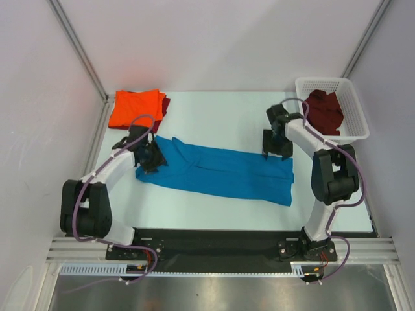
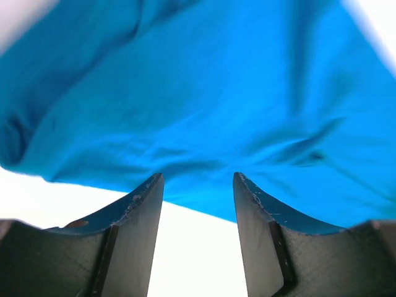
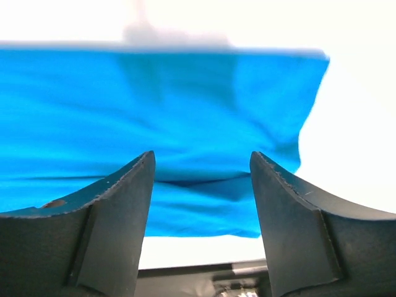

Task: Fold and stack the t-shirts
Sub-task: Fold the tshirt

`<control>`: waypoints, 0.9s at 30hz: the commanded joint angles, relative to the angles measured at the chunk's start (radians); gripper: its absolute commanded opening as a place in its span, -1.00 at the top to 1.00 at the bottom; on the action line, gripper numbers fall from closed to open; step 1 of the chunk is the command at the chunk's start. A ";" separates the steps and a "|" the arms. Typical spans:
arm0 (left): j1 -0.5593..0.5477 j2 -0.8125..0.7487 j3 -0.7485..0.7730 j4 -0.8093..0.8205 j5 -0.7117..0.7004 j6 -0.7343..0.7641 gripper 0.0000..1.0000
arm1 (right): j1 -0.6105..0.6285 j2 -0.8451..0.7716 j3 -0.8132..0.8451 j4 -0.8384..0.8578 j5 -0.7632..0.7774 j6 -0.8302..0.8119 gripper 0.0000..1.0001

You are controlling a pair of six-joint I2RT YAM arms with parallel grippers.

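Note:
A bright blue t-shirt (image 1: pixel 220 172) lies as a long folded strip across the middle of the table. My left gripper (image 1: pixel 150 157) hovers at its left end, open, with nothing between the fingers; in the left wrist view the blue cloth (image 2: pixel 204 105) fills the space ahead of the open gripper (image 2: pixel 198 179). My right gripper (image 1: pixel 275 146) is at the strip's far right corner, also open and empty (image 3: pixel 201 158), looking down on the blue shirt's right end (image 3: pixel 154 117). A folded orange t-shirt (image 1: pixel 135 107) rests on a maroon one (image 1: pixel 165 105) at the back left.
A white lattice basket (image 1: pixel 353 107) stands at the back right with a crumpled maroon t-shirt (image 1: pixel 323 111) in it. Grey walls and metal posts enclose the table on the left, right and back. The black base rail (image 1: pixel 214 243) runs along the near edge.

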 commanded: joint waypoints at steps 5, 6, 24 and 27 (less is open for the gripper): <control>0.014 0.020 0.215 0.089 0.038 0.102 -0.14 | 0.216 0.057 0.354 0.034 -0.096 0.061 -0.46; 0.026 0.047 0.232 0.089 0.058 0.108 -0.12 | 0.236 0.075 0.379 0.055 -0.118 0.058 -0.45; 0.101 0.219 0.200 0.143 0.167 0.110 0.33 | 0.498 0.625 1.023 -0.018 -0.155 0.105 0.43; 0.106 0.245 0.203 0.134 0.170 0.119 0.33 | 0.518 0.617 0.996 -0.020 -0.090 0.127 0.42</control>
